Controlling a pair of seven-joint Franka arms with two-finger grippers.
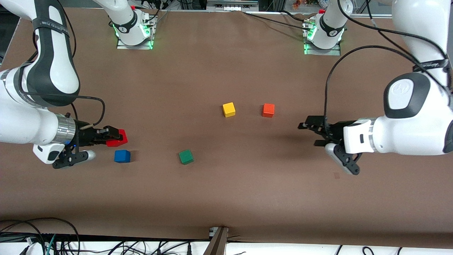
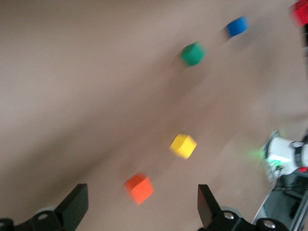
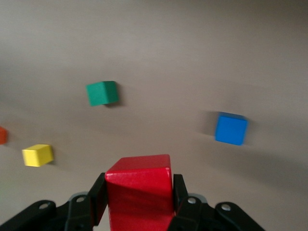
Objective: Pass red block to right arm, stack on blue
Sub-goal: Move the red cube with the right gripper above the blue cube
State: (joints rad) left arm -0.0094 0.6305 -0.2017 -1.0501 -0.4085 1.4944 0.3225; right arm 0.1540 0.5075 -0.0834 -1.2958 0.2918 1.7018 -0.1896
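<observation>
Now clamped in the right claw (image 1: pixel 118 137): red block (image 1: pixel 118 138), lifted off the counter (image 1: pixel 226 184), pinched between the black fingers (image 3: pixel 98 195) on two opposite faces, top face tilted a little in the right wrist view. Hovers just beside the blue block (image 1: pixel 122 156), over the counter at the right arm's end, not over the blue block itself. Red block apart from the blue, no contact.

Blue block flat on the counter, alone, nothing on top. Seen too in the right wrist view (image 3: pixel 231 128), and small and smeared in the left wrist view (image 2: pixel 237 26).

Green cube (image 1: pixel 186 156) on the counter, about level with the blue block, toward the middle. Yellow cube (image 1: pixel 229 109) and orange cube (image 1: pixel 268 110) farther from the front camera, near each other but not touching, orange the closer to the left arm's end.

Left claw (image 1: pixel 311 134) released, fingers (image 2: pixel 208 208) spread wide, nothing between them, held over bare counter near the left arm's end, well apart from every cube. Left arm moving. Left wrist view blurred; orange cube (image 2: pixel 139 188) and yellow cube (image 2: pixel 183 146) still recognisable by colour.
</observation>
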